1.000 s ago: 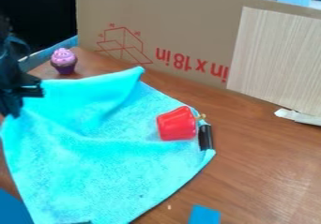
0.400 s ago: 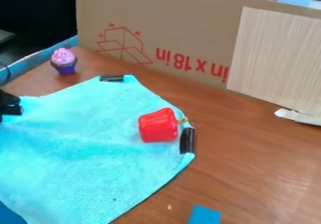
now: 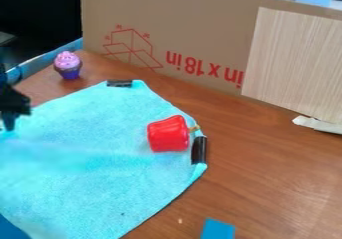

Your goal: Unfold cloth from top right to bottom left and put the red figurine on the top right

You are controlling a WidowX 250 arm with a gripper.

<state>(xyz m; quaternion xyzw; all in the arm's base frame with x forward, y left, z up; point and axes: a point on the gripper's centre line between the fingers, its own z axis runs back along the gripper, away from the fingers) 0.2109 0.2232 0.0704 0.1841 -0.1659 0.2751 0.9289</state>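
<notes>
Fingers (image 3: 23, 105) at left of the cloth (image 3: 87, 188), can't tell if spread or pinching. Red pepper (image 3: 168, 134) lies on it beside black clip (image 3: 199, 150), likely there to weight that edge.

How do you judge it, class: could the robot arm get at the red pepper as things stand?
Probably yes: the red pepper lies uncovered on the cloth, and nothing stands between it and the gripper.

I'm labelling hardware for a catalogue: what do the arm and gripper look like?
The gripper is black, with a blocky, angular body. The arm above it is equally dark, with a thin curved dark line beside it that may be a cable. I can make out no markings.
</notes>
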